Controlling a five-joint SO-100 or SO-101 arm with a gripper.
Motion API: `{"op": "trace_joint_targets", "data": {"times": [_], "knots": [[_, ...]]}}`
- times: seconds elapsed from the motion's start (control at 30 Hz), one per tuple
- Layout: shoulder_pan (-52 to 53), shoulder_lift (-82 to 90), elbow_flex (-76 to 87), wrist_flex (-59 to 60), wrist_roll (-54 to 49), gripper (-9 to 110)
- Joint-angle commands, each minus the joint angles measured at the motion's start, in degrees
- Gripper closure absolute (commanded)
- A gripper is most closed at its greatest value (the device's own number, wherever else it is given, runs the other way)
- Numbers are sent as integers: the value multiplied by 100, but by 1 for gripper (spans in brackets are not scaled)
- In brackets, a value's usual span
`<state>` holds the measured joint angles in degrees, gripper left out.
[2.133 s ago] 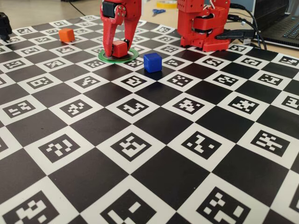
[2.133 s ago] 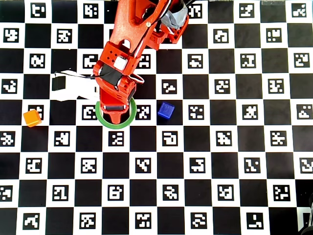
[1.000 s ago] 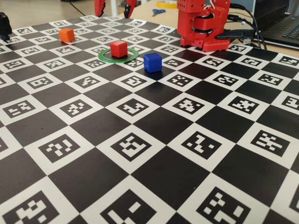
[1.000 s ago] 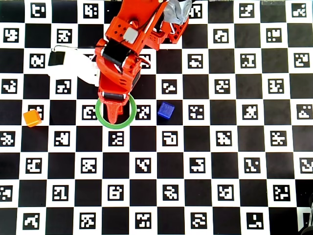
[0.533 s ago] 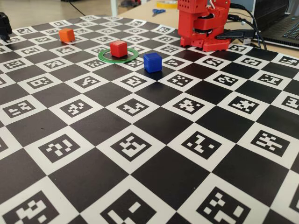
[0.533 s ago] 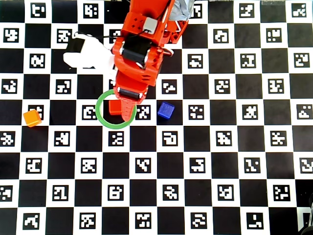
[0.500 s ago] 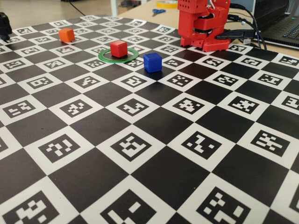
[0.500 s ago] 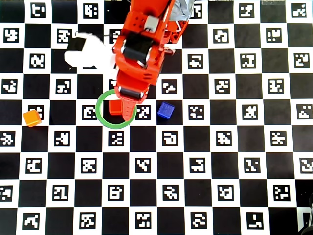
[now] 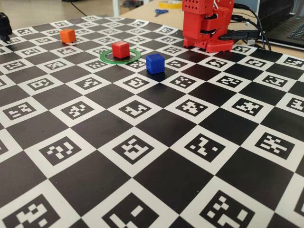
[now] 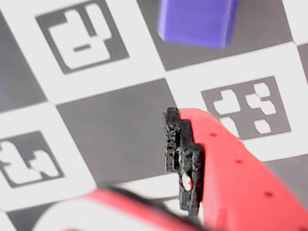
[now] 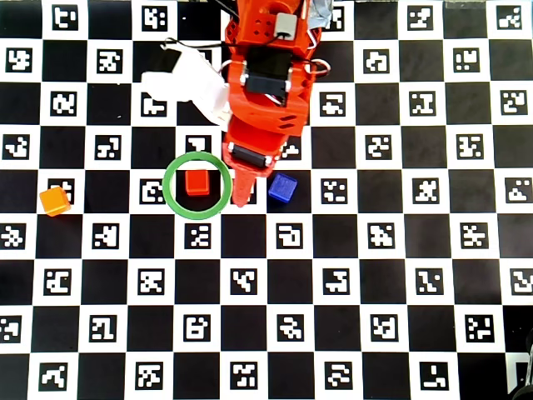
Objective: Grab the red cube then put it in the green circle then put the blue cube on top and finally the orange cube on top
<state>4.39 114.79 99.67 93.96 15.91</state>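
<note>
Inside thin green circle (image 11: 173, 197): matte red cube (image 11: 197, 182)

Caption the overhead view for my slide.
Red cube sits inside green ring; gripper hovers beside blue cube.

red cube (image 11: 197, 182) sitting flat inside the green circle (image 11: 173, 200), a thin ring lying on the board, blue cube (image 11: 283, 187) just right of the ring in the overhead view, orange cube (image 11: 55, 201) well off to the ring's left in that view, all three upright and unstacked

Checkered marker mat (image 9: 156, 142), scissors (image 9: 161, 12), perhaps a laptop (image 9: 289, 28) behind.
</note>
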Motion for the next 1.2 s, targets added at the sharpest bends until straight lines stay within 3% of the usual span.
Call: {"op": "trace_joint_targets", "data": {"times": [0.0,0.6,1.17], "knots": [[-360,0,62,-70,290,65],[-835,-422,2101,-2065,861,65],[-800,-1195,2707,-3208,923,65]]}}
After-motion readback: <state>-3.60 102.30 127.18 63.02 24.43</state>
